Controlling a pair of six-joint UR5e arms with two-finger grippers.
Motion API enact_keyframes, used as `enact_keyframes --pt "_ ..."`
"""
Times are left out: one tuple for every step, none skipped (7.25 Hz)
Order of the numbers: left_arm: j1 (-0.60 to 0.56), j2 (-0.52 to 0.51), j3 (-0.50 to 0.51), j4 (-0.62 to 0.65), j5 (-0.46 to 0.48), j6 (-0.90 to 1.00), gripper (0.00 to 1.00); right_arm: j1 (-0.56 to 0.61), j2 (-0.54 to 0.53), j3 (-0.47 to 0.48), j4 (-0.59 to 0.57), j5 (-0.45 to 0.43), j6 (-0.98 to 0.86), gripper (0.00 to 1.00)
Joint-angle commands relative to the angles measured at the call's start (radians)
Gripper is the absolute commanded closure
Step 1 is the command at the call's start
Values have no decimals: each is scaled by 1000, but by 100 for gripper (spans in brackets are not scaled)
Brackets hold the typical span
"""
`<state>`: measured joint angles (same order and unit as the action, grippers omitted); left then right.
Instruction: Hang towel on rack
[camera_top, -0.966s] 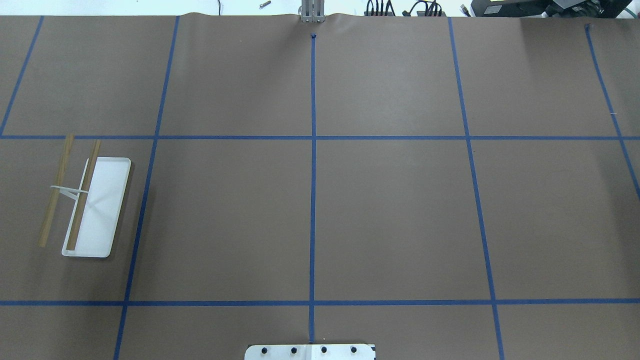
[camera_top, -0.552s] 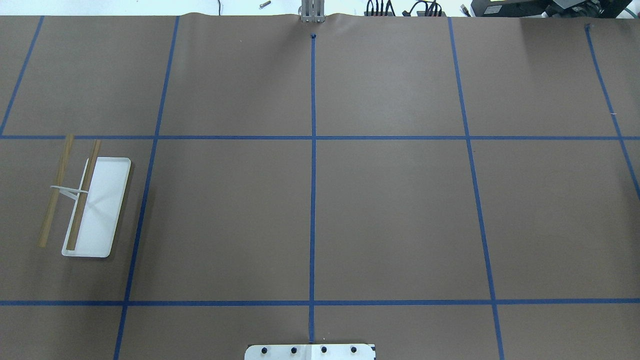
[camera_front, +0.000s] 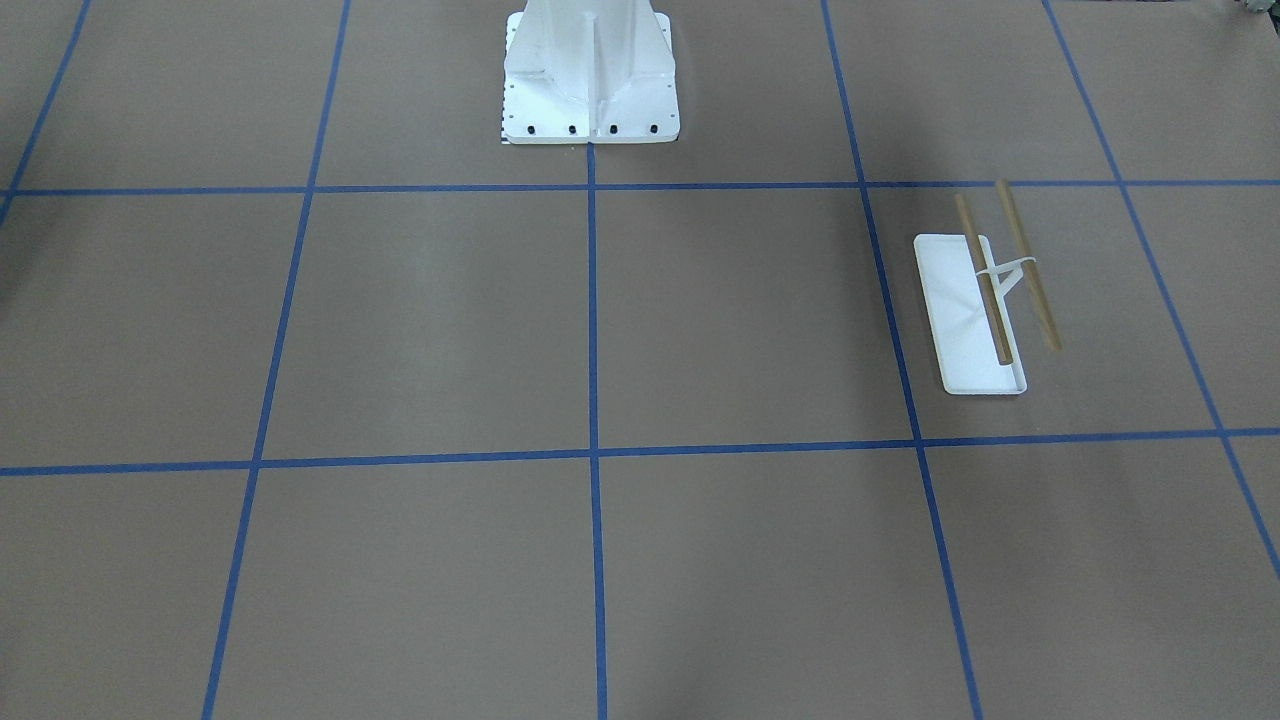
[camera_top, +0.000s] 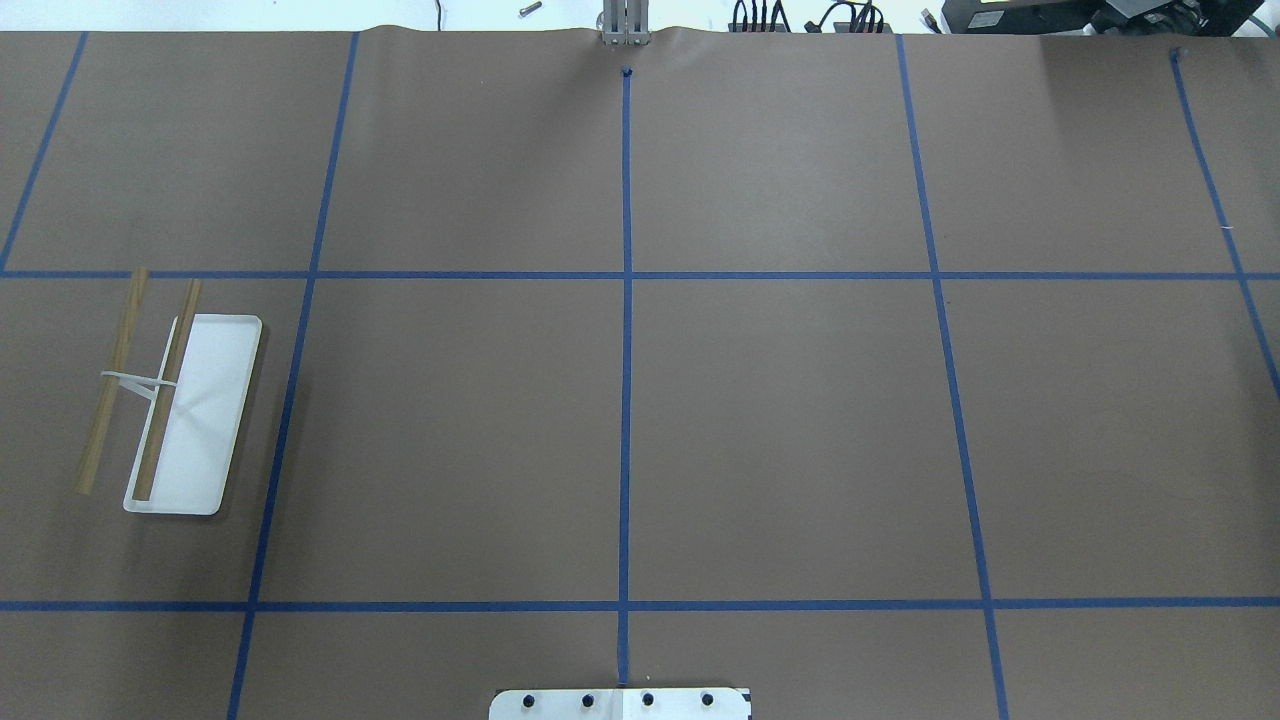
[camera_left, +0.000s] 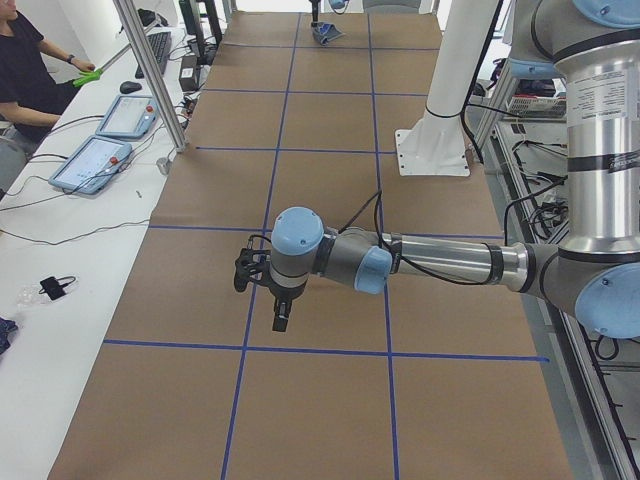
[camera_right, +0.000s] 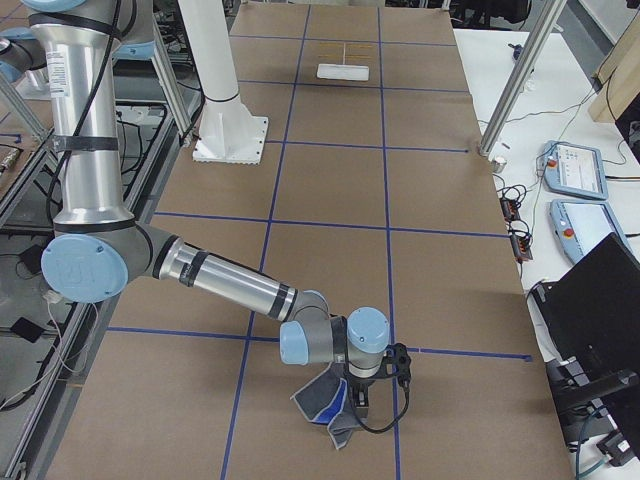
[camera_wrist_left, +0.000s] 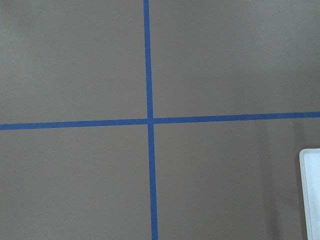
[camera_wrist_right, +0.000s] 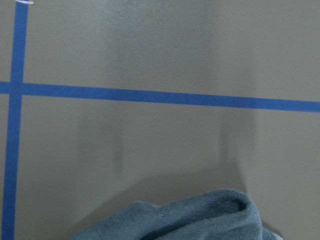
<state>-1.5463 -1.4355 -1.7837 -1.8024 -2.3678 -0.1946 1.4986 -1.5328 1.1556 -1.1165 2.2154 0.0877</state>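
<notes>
The rack (camera_top: 170, 400) stands at the table's left side, with a white base and two tan rods; it also shows in the front-facing view (camera_front: 985, 300) and far off in the exterior right view (camera_right: 343, 60). The towel (camera_right: 325, 408), grey with blue showing, is bunched under my right gripper (camera_right: 362, 402) near the table's right end. It fills the bottom of the right wrist view (camera_wrist_right: 200, 220). I cannot tell if that gripper is open or shut. My left gripper (camera_left: 281, 322) hovers over bare table, state unclear. A white edge (camera_wrist_left: 311, 195) shows in the left wrist view.
The large white bolted pedestal (camera_front: 590, 70) stands at the robot's side of the table. An operator (camera_left: 20, 60) sits beside teach pendants (camera_left: 100, 160) on the side bench. Aluminium posts (camera_right: 510, 90) rise at the table's far edge. Blue tape lines grid the brown table.
</notes>
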Motion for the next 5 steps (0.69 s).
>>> enact_keyframes --pt "2 0 3 0 -1 0 2 -1 6 -28 0 41 76 0" --pt "2 -2 7 0 1 1 2 -1 8 -37 0 41 84 0" --pt "0 -3 3 0 1 1 2 -1 6 -43 0 43 86 0" --pt "2 -2 4 0 1 1 2 -3 8 -45 0 41 86 0" --pt "0 -2 4 0 1 1 2 -6 10 -45 0 35 86 0"
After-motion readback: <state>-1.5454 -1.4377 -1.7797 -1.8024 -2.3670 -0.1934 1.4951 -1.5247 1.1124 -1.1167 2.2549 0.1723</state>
